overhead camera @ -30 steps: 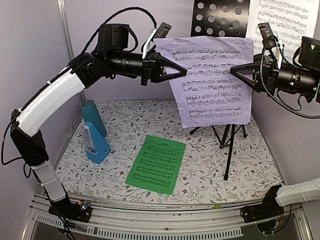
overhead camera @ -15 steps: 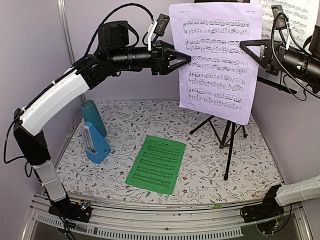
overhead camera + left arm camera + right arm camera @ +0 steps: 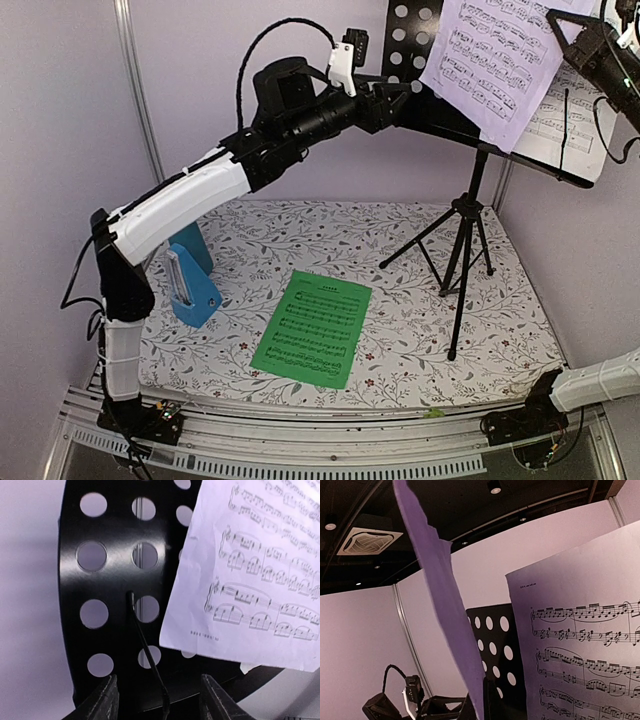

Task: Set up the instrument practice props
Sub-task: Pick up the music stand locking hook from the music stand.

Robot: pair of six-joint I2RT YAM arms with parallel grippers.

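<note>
R gripper is clamped on the right edge of a light purple sheet-music page, holding it high at the far right, tilted, just in front of the music stand's perforated desk. The wrist view shows the page edge-on, pinched at one spot only. L gripper has its fingers apart, empty, right at the desk's lower left edge - can't tell if it touches. A white page sits on the desk's right part. The green page lies flat on the table, near-centre. The blue metronome stands at the left beside the teal cup.

Judgement: the page isn't seated on the ledge yet, so placement is the step in hand.

What could go wrong:
- Single-edge pinch, so the free side may curl or swing and miss the ledge, and the page drops to the table.
- The lower corner could catch the thin wire retainer on the desk front and crease.
- Sliding it in could push the seated page off to the right.
- The stand is on thin tripod legs w/ the desk leaning - a shove from either arm, esp. the L one so close to the desk edge, might tip or turn it.
</note>
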